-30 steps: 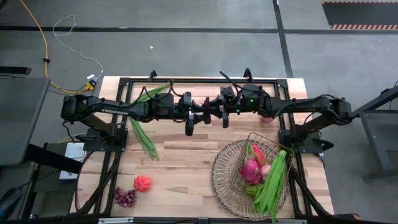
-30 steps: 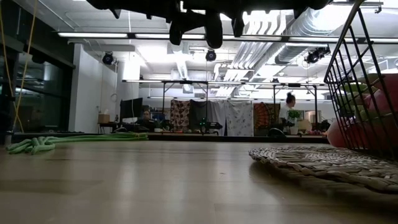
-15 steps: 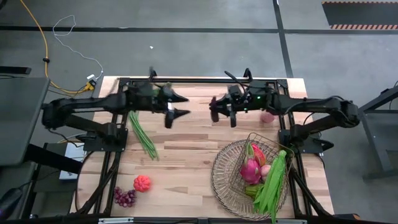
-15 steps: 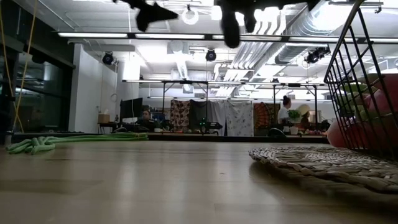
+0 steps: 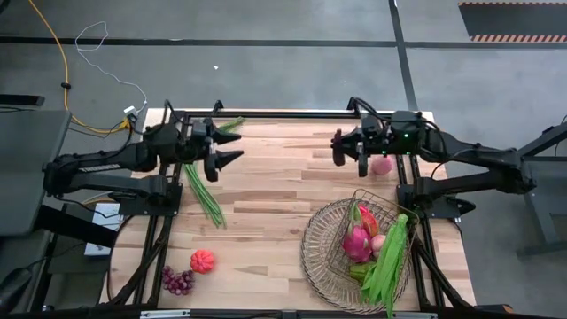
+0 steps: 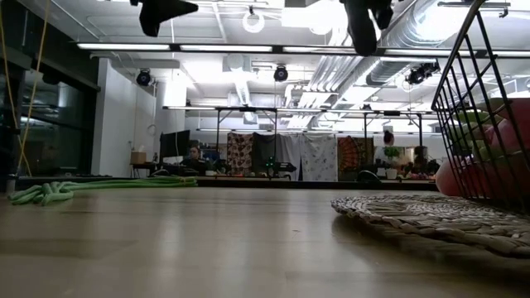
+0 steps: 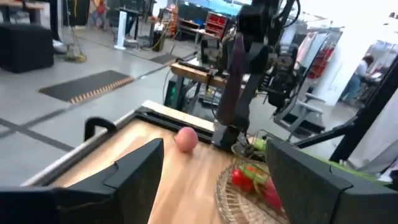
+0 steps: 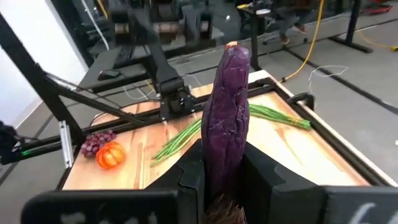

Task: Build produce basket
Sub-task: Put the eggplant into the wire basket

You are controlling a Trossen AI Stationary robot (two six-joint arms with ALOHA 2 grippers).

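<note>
My right gripper (image 5: 341,149) hangs high over the table's far right part, shut on a purple eggplant (image 8: 227,118); in the low view my right gripper (image 6: 362,21) shows at the top. My left gripper (image 5: 226,147) is open and holds nothing above the far left part, near a green bean bunch (image 5: 204,190) lying flat. The round tan basket (image 5: 312,257) sits at the near right, holding a pink dragon fruit (image 5: 357,241) and green beans (image 5: 388,257). A peach (image 5: 381,165) rests on the table beyond the basket. A pumpkin (image 5: 203,260) and grapes (image 5: 178,280) lie at the near left. My right gripper pinches the eggplant's lower body (image 8: 225,158) between its two fingers (image 8: 194,171), coming about level from the table's right. The eggplant is lifted clear and stands roughly upright, its rounded tip (image 8: 232,46) above the fingers. The gripper hides its lower end.
A second bean bunch (image 5: 228,126) lies at the far left edge. A black frame rail (image 5: 292,114) runs along the far edge. Bare wood (image 5: 283,204) stretches across the table's middle between the beans and the basket.
Both grippers stood close together over the table's far middle a second ago. They have drawn apart: my left gripper went toward the left edge with open fingers, and my right gripper went toward the right edge, carrying the eggplant with it.
</note>
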